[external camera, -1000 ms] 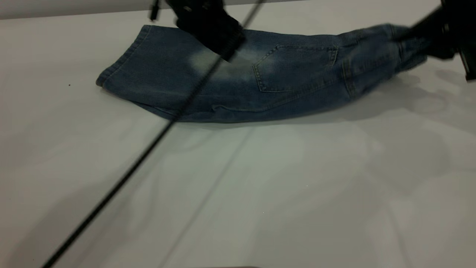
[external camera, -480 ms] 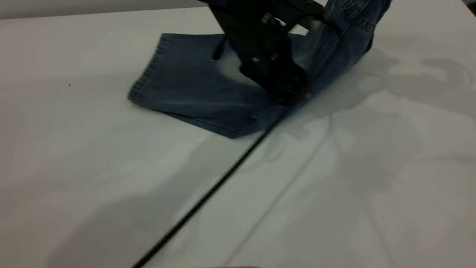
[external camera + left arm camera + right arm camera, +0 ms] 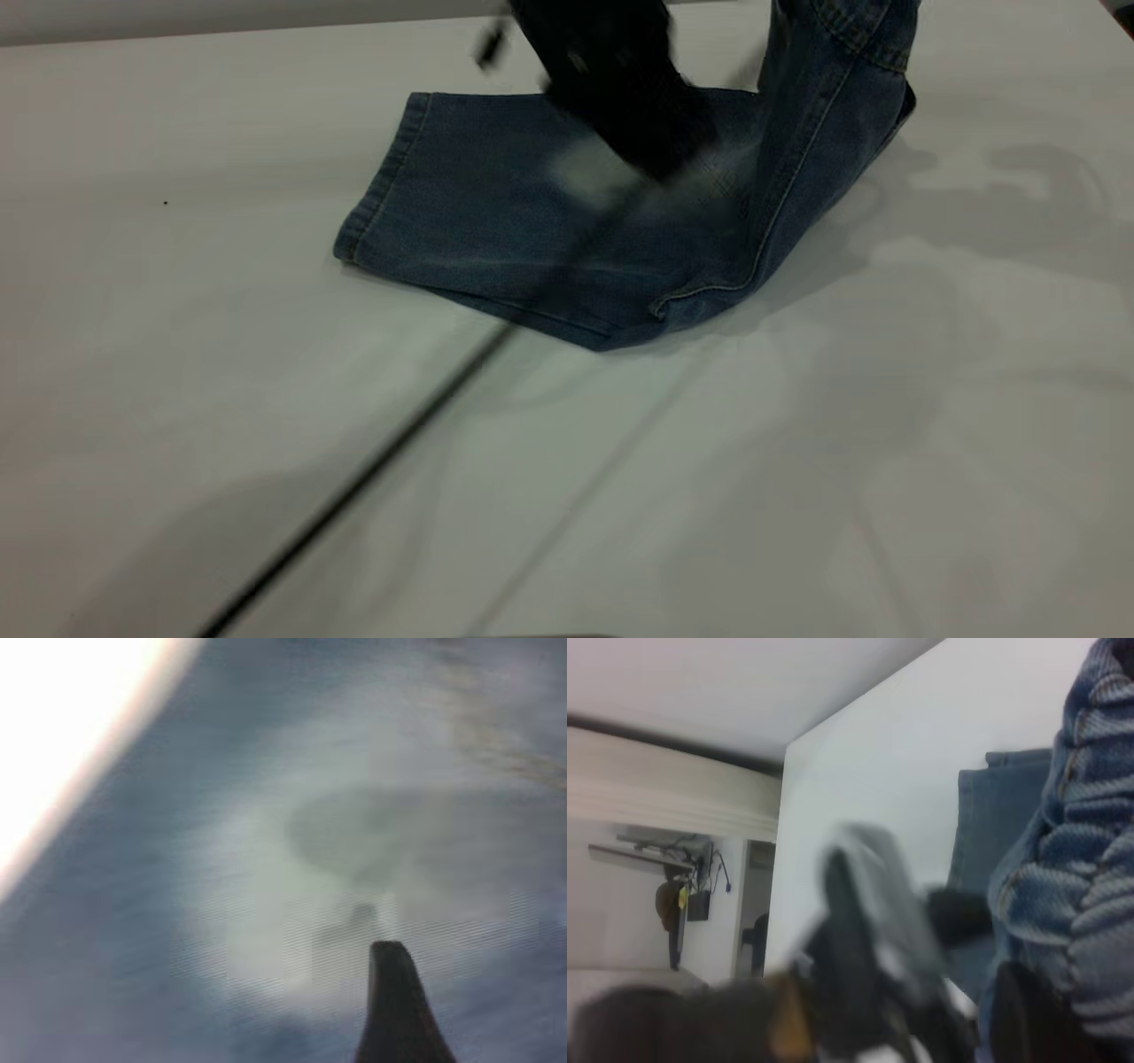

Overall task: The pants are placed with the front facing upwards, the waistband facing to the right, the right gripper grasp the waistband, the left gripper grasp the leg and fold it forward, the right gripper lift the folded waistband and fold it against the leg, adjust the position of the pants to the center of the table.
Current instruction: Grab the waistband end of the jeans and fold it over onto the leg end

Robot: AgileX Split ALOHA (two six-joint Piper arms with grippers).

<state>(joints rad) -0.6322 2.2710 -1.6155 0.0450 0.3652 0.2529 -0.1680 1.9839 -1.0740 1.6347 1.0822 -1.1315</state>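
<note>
The blue denim pants (image 3: 496,221) lie folded lengthwise on the white table (image 3: 797,461), with the leg hem (image 3: 381,199) at the left. Their right end rises steeply off the table. The ruched waistband (image 3: 1090,859) fills the right side of the right wrist view, and my right gripper (image 3: 1063,1001) is shut on it, above the exterior view's top edge. My left gripper (image 3: 638,115), a blurred black shape, hovers low over the pants' middle, above a pale faded patch (image 3: 292,904). It also shows blurred in the right wrist view as the left gripper (image 3: 877,930).
A thin black cable (image 3: 354,478) runs diagonally from the left gripper toward the near left of the table. Bare white table lies in front of and to both sides of the pants. The table's far edge (image 3: 221,31) is close behind them.
The waistband end has gone from lying at the far right to hanging high, moved leftward. The pants slid right. The left gripper moved right, dipped to the near edge, then pulled back up.
</note>
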